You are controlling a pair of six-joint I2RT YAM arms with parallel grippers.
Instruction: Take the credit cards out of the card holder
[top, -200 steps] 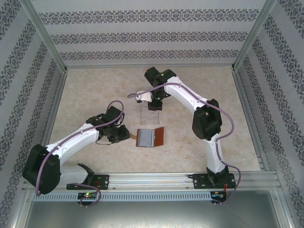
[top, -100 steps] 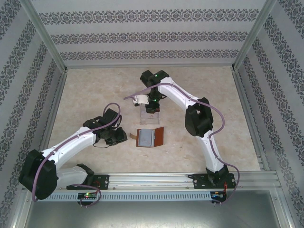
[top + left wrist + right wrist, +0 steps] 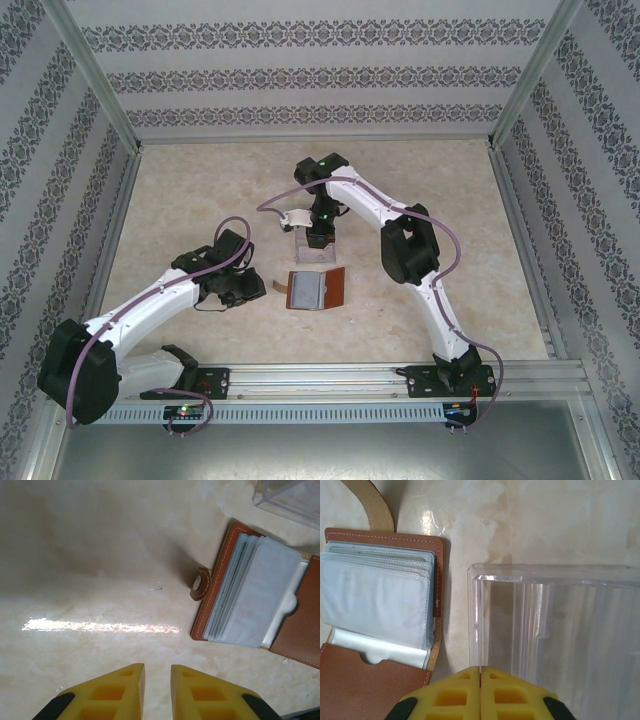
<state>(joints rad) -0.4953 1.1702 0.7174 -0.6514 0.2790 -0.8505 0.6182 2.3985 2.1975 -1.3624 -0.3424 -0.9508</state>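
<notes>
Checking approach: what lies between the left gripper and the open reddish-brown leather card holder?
Bare beige tabletop between left gripper and card holder, in left wrist view.

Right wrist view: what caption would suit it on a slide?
Shut yellow claw over a clear plastic tray, open brown leather card holder lying beside it.

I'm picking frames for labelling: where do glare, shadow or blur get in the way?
Left wrist: a bright glare streak crosses the table, a soft shadow lies beside the card holder, the yellow fingers look slightly soft. Right wrist: pale reflections on the clear tray. Top external: even light.
</notes>
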